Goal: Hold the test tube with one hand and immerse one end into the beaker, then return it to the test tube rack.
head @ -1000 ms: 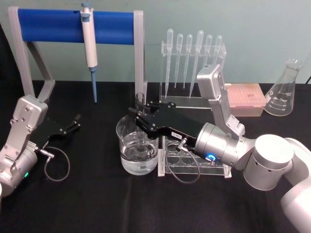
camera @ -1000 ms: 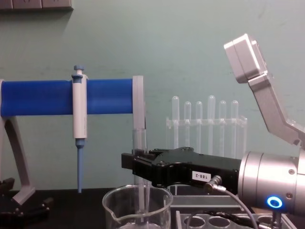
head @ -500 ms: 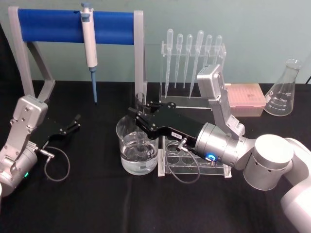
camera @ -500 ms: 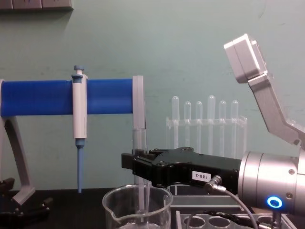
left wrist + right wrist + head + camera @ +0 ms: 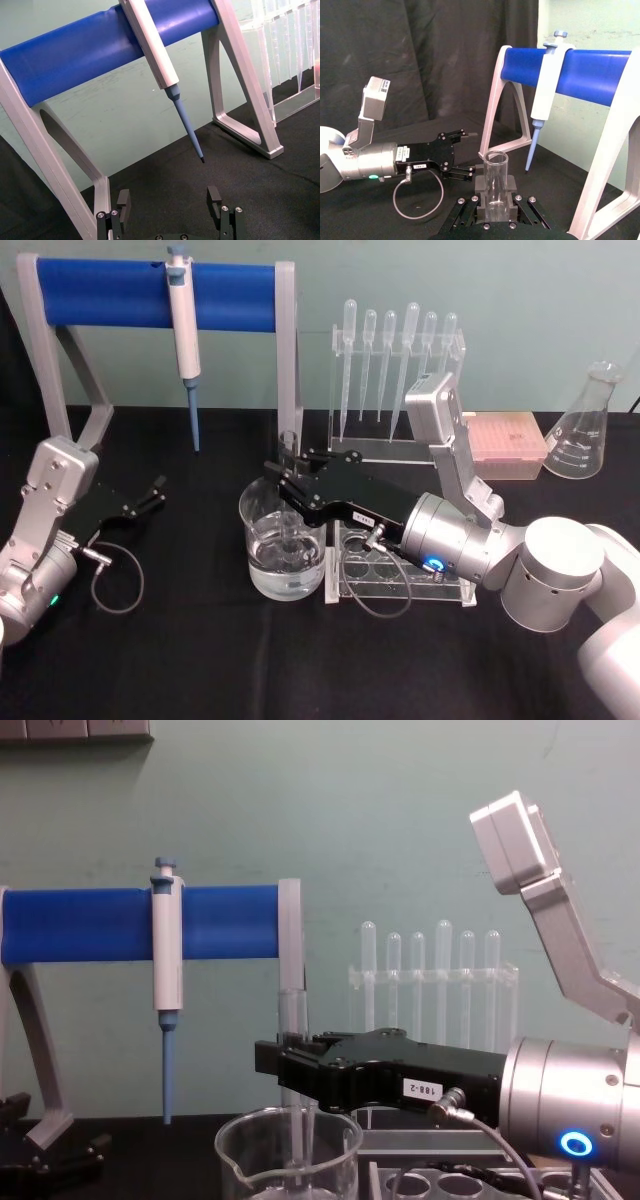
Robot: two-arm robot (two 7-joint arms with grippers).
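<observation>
The matte black right gripper (image 5: 285, 480) is clamped on the clear glass test tube (image 5: 496, 180). The tube stands upright, its open rim above the grip and its lower end below, inside the wide glass beaker (image 5: 252, 530) of water. The left gripper (image 5: 170, 196) sits well off, jaws apart.

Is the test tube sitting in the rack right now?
No, the right claw holds the test tube upright with its lower end inside the beaker.
</observation>
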